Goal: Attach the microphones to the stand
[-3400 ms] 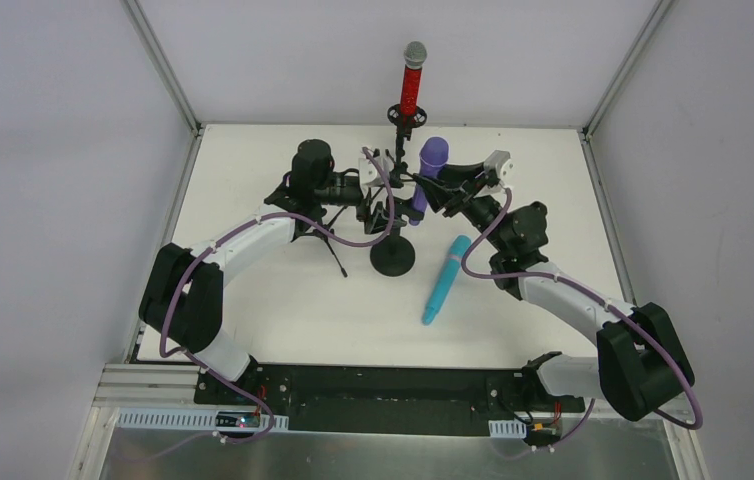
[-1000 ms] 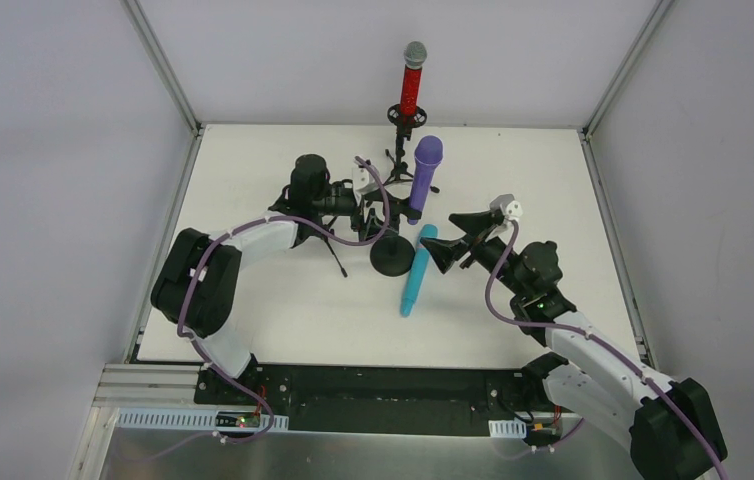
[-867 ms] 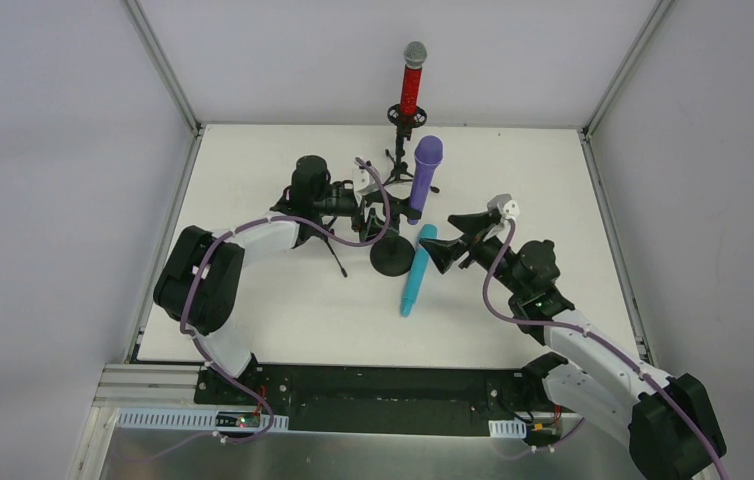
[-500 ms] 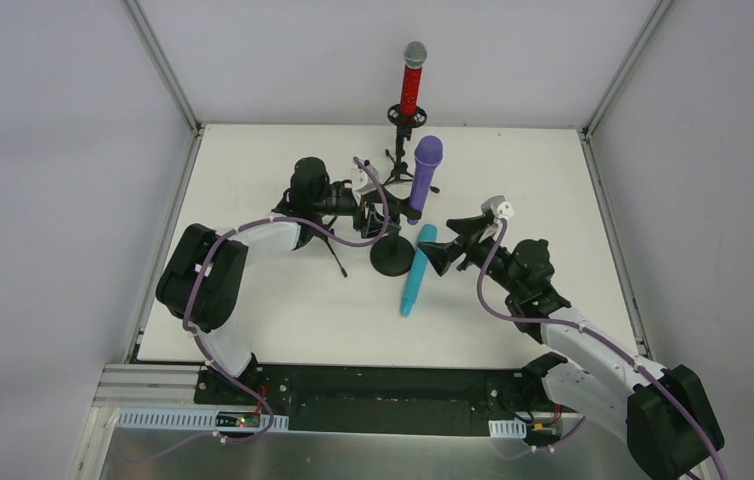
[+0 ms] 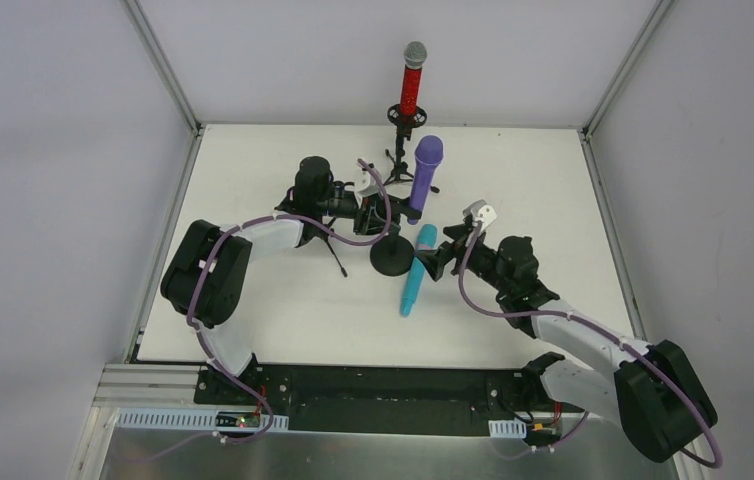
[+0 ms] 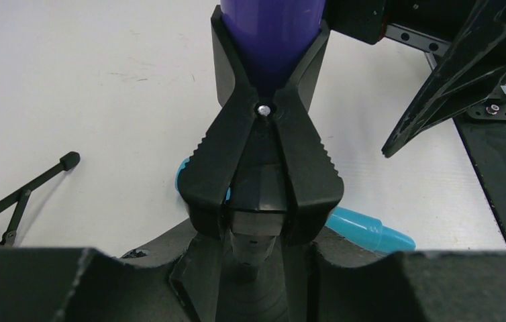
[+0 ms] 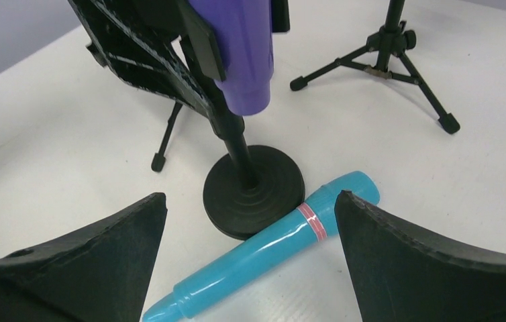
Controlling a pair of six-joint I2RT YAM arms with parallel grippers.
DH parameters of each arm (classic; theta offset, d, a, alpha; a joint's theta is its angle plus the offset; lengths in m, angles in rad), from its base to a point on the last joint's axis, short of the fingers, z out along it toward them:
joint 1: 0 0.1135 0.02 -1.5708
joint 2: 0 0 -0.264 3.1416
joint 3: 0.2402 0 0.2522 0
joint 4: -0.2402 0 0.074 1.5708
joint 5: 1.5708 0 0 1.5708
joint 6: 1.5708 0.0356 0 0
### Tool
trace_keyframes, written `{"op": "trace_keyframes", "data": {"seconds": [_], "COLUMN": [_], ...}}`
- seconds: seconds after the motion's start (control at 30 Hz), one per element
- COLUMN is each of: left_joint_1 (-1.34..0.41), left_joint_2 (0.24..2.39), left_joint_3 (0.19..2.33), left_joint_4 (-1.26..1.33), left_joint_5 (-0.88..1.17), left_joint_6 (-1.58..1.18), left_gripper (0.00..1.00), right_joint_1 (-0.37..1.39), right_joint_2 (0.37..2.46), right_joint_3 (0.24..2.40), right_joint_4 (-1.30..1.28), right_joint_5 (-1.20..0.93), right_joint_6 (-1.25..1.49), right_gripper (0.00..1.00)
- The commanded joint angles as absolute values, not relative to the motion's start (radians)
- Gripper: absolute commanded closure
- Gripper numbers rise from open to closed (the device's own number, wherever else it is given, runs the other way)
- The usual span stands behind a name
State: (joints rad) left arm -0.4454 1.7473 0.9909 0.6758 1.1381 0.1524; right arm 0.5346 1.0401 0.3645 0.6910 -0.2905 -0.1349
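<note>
The purple microphone (image 5: pixel 425 170) stands upright in the black clip (image 6: pixel 264 161) of the round-base stand (image 5: pixel 391 258). My left gripper (image 5: pixel 381 212) is shut on the clip's handles, just below the purple body (image 6: pixel 270 33). The cyan microphone with a pink ring (image 5: pixel 418 268) lies on the table against the stand's base (image 7: pixel 254 189). My right gripper (image 5: pixel 431 262) hovers open over the cyan microphone (image 7: pixel 264 251), a finger on each side, not touching. The red microphone (image 5: pixel 412 80) sits upright in a tripod stand (image 5: pixel 405 150) at the back.
A second black tripod (image 5: pixel 333 255) stands left of the round base, under my left arm. The red microphone's tripod legs (image 7: pixel 384 57) spread behind the purple one. Metal frame posts and white walls close in the table (image 5: pixel 253 300).
My left gripper has closed onto the clip under the purple microphone. My right arm has moved left and down over the cyan microphone, opening wider.
</note>
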Motion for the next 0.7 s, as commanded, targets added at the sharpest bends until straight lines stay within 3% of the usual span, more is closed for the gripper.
{"op": "trace_keyframes", "data": {"seconds": [0.0, 0.13, 0.27, 0.33, 0.47, 0.67], "left_joint_1": [-0.449, -0.448, -0.449, -0.448, -0.448, -0.449], "left_joint_2": [1.734, 1.733, 1.721, 1.713, 1.724, 1.752], "left_joint_3": [1.03, 1.033, 1.019, 1.006, 0.993, 1.002], "left_joint_4": [0.661, 0.659, 0.684, 0.717, 0.836, 0.902], "left_joint_5": [1.202, 1.213, 1.198, 1.187, 1.185, 1.223], "left_joint_6": [0.201, 0.203, 0.201, 0.185, 0.094, 0.032], "left_gripper": [0.68, 0.67, 0.45, 0.39, 0.41, 0.58], "right_joint_1": [0.55, 0.563, 0.577, 0.581, 0.588, 0.591], "right_joint_2": [1.09, 1.154, 1.204, 1.218, 1.23, 1.243], "right_joint_3": [0.391, 0.392, 0.39, 0.388, 0.387, 0.385], "right_joint_4": [0.741, 0.805, 0.859, 0.878, 0.888, 0.904], "right_joint_5": [-0.269, -0.27, -0.263, -0.259, -0.256, -0.255], "right_joint_6": [-0.216, -0.22, -0.211, -0.205, -0.204, -0.207], "right_gripper": [0.01, 0.01, 0.01, 0.01, 0.01, 0.01]}}
